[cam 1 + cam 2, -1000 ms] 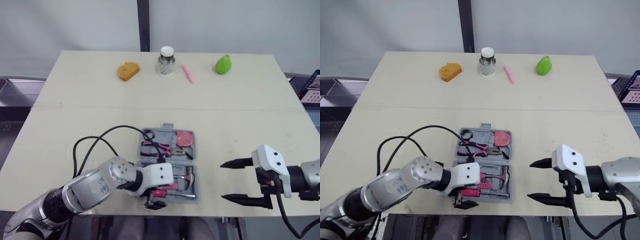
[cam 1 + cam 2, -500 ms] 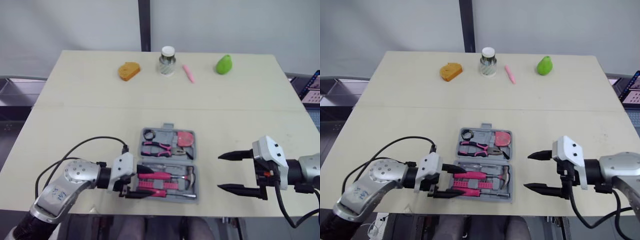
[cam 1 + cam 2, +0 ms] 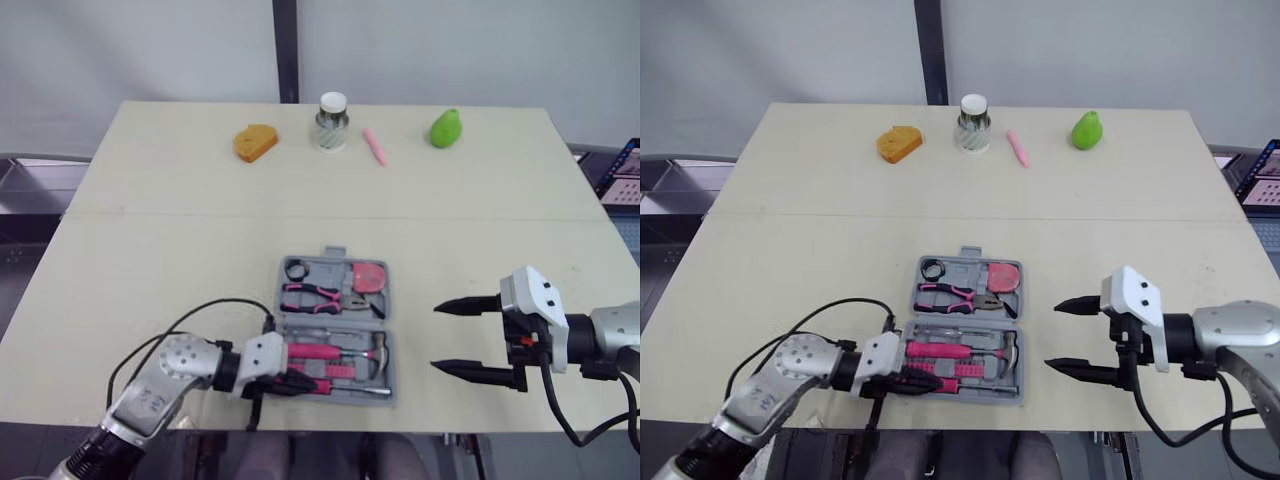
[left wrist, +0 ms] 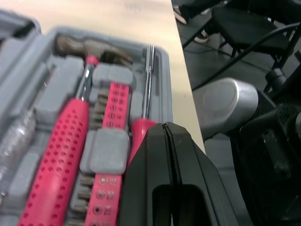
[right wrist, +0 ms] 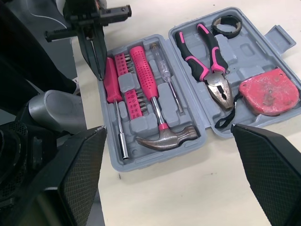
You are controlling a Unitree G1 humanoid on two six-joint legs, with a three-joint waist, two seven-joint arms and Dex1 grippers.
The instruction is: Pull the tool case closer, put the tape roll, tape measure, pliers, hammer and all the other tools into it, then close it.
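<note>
My left pincer [image 3: 297, 384] shut, my right pincer [image 3: 434, 336] wide open, I'd fold the stiff, light grey plastic tool case [image 3: 335, 320] closed by its lid's far rim.

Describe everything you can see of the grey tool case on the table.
The tool case is grey moulded plastic, open flat near the front edge of the table, latch tab on its far side. Hammer and screwdriver fill the near half; pliers, tape roll and tape measure the far one. The shut left gripper reaches over the near half.
</note>
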